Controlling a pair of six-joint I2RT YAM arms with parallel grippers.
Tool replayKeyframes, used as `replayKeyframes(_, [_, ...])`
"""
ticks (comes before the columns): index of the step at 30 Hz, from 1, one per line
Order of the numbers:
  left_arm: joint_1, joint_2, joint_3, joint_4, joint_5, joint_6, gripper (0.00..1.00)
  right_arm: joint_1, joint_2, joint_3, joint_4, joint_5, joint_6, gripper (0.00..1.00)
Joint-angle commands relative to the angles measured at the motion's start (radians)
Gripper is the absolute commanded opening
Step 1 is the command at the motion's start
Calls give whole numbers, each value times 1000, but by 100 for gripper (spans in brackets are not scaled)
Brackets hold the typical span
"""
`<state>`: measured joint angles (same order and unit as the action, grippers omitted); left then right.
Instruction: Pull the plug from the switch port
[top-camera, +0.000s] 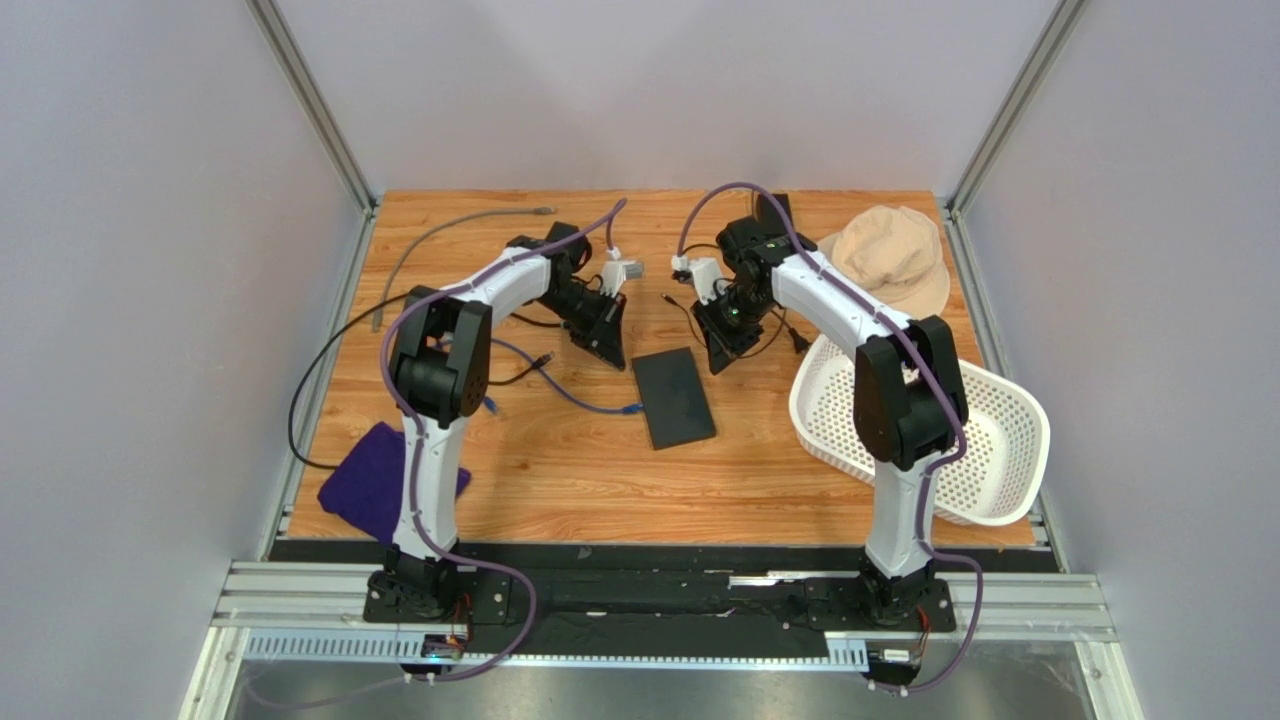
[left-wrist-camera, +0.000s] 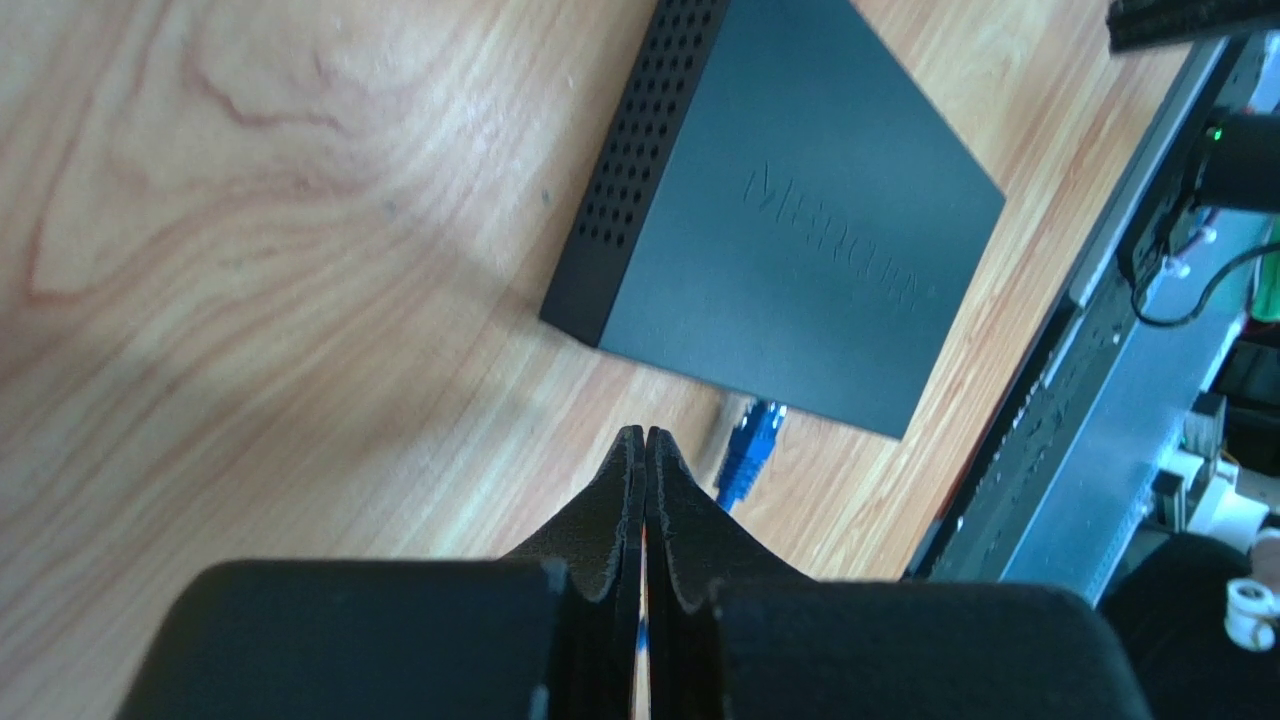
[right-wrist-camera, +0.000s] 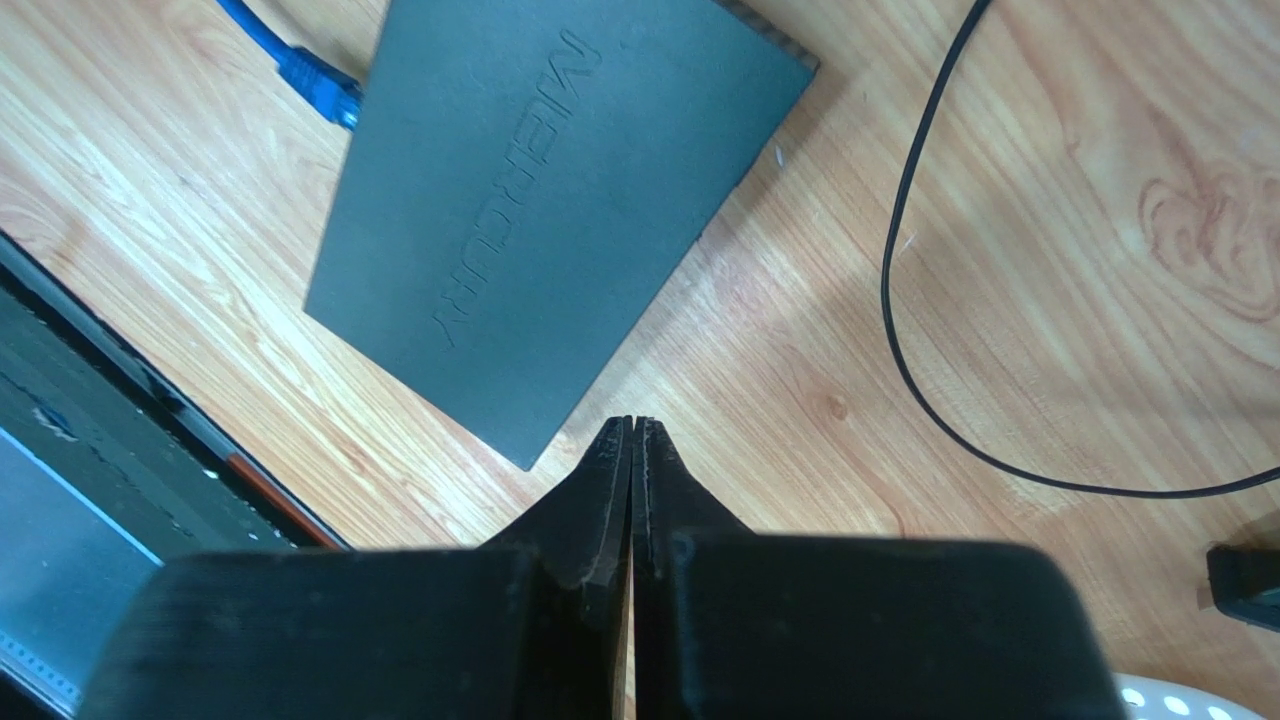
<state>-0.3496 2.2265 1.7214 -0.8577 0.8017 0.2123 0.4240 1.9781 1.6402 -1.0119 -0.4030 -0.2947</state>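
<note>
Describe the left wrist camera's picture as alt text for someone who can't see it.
A flat black switch lies on a wooden table, a blue plug apparently seated in its near side. The left gripper, its two black fingers pressed shut on nothing, points toward the table just beside the plug.
</note>
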Motion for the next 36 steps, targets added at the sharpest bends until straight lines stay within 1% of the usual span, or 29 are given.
replayKeyframes(1, [4,-8,-9,-89,7,91,0,-2,-53,-45,25,44,-43,0])
replayKeyframes(5, [0,13,-13,-78,24,75,0,-1,-38,-94,-2,81,-92,0])
replayKeyframes(9, [1,61,49,-110,33,68,0,1,-47,-143,-43,105,-150,0])
replayKeyframes(12, [1,85,73,-109,54,55,0,-1,-51,-181,-51,96,-159,0])
replayKeyframes(16, [-2,122,107,-98,82,26,0,10,-12,-174,-59,69,-159,0])
replayKeyframes(18, [0,139,142,-101,97,21,0,22,31,-148,-74,38,-176,0])
replayKeyframes(23, [0,202,236,-112,146,-13,0,41,148,36,-122,-68,-170,0])
replayKeyframes(24, [0,212,275,-112,152,-22,0,48,186,71,-126,-92,-163,0])
replayKeyframes(26, [1,242,319,-112,160,-54,0,56,237,167,-132,-108,-144,0])
replayKeyframes(29, [1,266,395,-122,157,-71,0,64,266,240,-119,-119,-107,0])
replayKeyframes(31, [8,266,438,-150,134,-70,0,65,265,248,-111,-86,-107,0])
replayKeyframes(33, [23,254,445,-153,125,-76,0,62,246,238,-99,-44,-113,0])
replayKeyframes(34, [40,228,440,-155,116,-88,0,59,237,231,-96,-36,-124,0])
replayKeyframes(35, [53,210,429,-146,110,-97,2,53,217,218,-88,-28,-127,0])
replayKeyframes(36, [67,158,391,-132,108,-112,5,47,206,213,-85,-22,-129,0])
